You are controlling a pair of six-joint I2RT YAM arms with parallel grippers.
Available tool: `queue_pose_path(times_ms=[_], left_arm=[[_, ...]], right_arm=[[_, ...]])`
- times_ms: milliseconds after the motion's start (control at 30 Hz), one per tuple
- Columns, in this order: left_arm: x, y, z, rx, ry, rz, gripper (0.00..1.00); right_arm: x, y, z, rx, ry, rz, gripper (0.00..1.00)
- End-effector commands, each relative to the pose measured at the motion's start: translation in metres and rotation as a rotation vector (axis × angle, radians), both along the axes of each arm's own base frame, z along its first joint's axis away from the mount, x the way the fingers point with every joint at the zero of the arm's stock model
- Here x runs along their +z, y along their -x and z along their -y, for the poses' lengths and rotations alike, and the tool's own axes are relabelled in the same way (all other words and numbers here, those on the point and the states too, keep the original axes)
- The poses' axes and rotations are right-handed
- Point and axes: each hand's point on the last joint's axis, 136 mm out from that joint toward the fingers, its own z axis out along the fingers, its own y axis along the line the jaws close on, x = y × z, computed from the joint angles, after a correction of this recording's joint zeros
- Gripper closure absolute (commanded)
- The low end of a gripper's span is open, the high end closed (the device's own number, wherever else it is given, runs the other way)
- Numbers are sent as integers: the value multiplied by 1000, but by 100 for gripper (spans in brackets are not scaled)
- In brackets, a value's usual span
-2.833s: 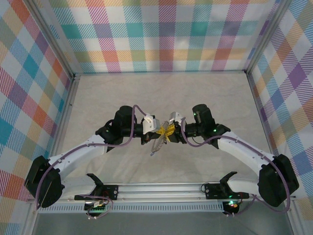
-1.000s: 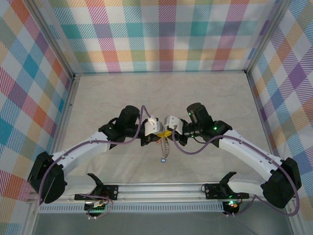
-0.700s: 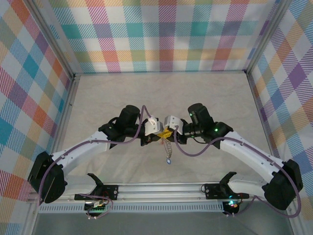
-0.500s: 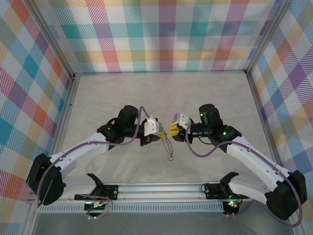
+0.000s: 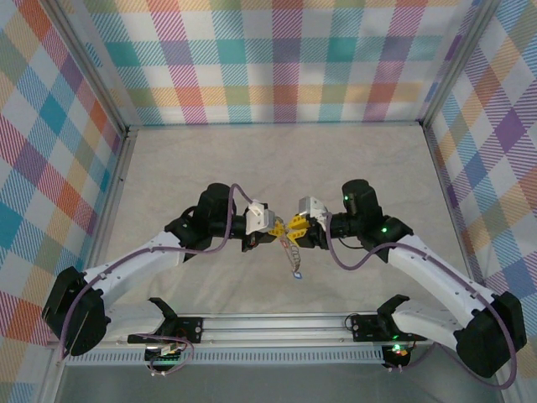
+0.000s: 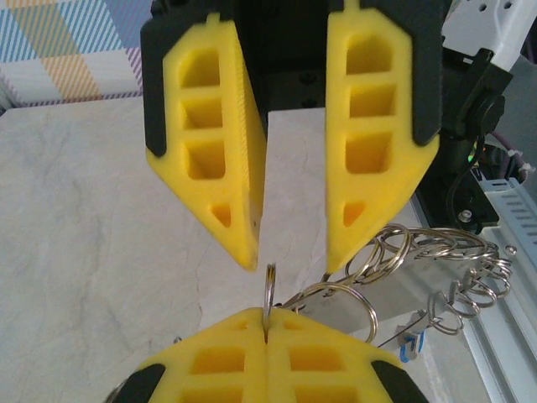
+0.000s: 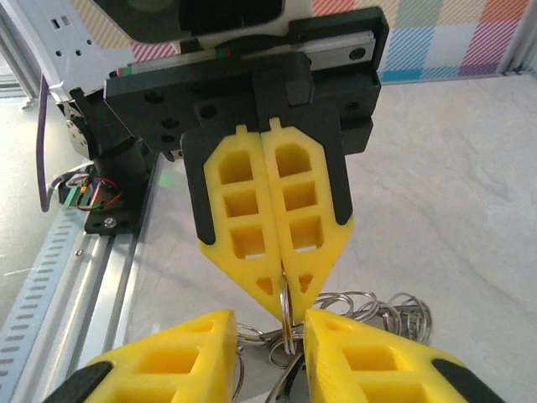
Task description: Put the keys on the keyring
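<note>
My left gripper (image 5: 273, 228) is shut on the edge of the keyring (image 6: 270, 285), a thin silvery ring standing upright out of its yellow fingertips (image 6: 252, 336). My right gripper (image 5: 294, 227) faces it tip to tip and is open. Its two fingers (image 7: 189, 357) stand either side of the keyring (image 7: 287, 317) without touching it. A chain of linked silvery rings (image 6: 436, 252) hangs from the keyring, together with a flat metal piece (image 6: 403, 290), and dangles to a small blue tag (image 5: 297, 274). I cannot make out the keys among the rings.
Both grippers hover above the pale marbled table (image 5: 277, 159), near its middle. An aluminium rail (image 5: 277, 323) runs along the near edge between the arm bases. Plaid walls (image 5: 285, 59) close off the back and both sides.
The right gripper has opened and let go of the ring, drawn back to the right, then come in again round it. The left gripper stays shut and the chain has swung right.
</note>
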Motion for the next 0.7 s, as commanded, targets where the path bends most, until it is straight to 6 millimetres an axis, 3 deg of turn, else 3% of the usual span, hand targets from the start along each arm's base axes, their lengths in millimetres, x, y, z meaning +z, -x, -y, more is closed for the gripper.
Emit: queue_pose_path(times_ms=[0,400,667], left_arm=[[26,7,1,-43,97,50,100],[30,14,0,-71,106,61,100],[29,14,1,-75,103,49,100]], right_arm=[[7,3,-3,46,-32,-1,74],[-2,2,0,23,-35,-4,84],[12,2,-1,27,-66,41,88]])
